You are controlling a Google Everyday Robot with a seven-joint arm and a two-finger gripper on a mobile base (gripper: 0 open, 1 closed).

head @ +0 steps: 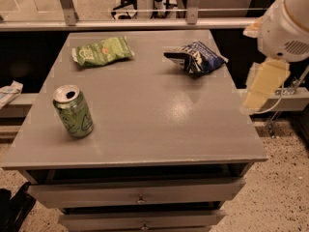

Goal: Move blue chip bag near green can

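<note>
1. The blue chip bag (195,57) is lying crumpled on the far right part of the worktop (159,115), close to the back and right edges, with one dark end pointing left.
2. The green can (73,111) is standing upright at the front left, its opened top facing up, well apart from the bag. A long diagonal of bare worktop is separating them, so I am judging the move as not yet begun.
3. The light green chip bag (102,50) is lying flat at the far left, roughly level with the blue one and away from that diagonal. I am treating it as something to leave alone.
4. My gripper (263,83) is hanging off the worktop's right edge, beside the blue bag but not touching it. It is wide open.
5. Because the bag is sitting on my side, I am expecting a short reach. The foil looks soft, so I am planning a pinch from above on its raised crumple.
6. I am also counting on setting it down just beside the can without tipping it.
</note>
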